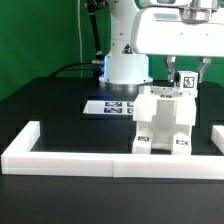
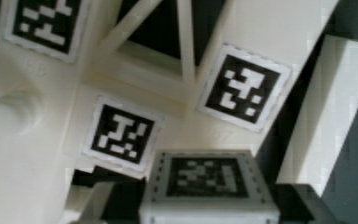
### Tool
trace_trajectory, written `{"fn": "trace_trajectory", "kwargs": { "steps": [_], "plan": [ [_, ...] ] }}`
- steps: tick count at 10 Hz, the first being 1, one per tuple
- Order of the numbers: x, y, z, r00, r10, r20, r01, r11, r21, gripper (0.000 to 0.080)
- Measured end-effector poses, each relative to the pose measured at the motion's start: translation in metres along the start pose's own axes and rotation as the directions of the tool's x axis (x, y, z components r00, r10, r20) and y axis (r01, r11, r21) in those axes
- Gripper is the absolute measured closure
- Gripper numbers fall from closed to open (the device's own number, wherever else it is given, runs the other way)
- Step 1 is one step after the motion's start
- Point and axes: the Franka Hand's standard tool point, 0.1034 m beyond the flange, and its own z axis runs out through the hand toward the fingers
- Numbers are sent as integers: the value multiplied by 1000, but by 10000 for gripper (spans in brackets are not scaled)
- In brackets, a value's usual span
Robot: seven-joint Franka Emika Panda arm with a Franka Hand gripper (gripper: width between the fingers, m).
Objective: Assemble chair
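Observation:
The partly built white chair [image 1: 165, 122] stands on the black table just behind the front rail, at the exterior view's right. It bears several black-and-white tags. My gripper [image 1: 187, 74] hangs over its top right corner, shut on a small tagged white block [image 1: 187, 83], a blocky chair leg. In the wrist view the block [image 2: 204, 178] sits between my dark fingers [image 2: 119, 205], close against the chair's tagged frame [image 2: 247, 85]. My gripper [image 2: 208, 204] fills the edge of that view. I cannot tell whether the block touches the chair.
A long low white border rail [image 1: 100, 161] runs along the front, with arms at the left [image 1: 24, 138] and right [image 1: 217, 136]. The marker board [image 1: 112, 105] lies flat before the robot's base [image 1: 126, 68]. A green backdrop stands behind.

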Motion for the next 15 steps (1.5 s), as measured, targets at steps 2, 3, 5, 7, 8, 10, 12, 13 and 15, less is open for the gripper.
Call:
{"fn": "trace_trajectory", "kwargs": {
  "steps": [2,3,5,7,8,10,12,13,15],
  "plan": [
    [-3,0,3,1000,1,6,-1,1000,-1,512],
    [-4,1,4,1000,0,7,0,1000,-3,512],
    [1,3,6,1000,-2,-14,2,1000,-11,512],
    [4,8,6,1000,-21,-18,21,1000,-14,512],
    [5,12,6,1000,-22,-19,21,1000,-17,511],
    [7,16,7,999,-17,-31,17,1000,-21,511],
    [8,18,7,999,-14,-35,13,1000,-22,511],
    [8,18,7,999,-14,-35,13,1000,-22,511],
    [8,18,7,999,-14,-35,13,1000,-22,511]
  ]
}}
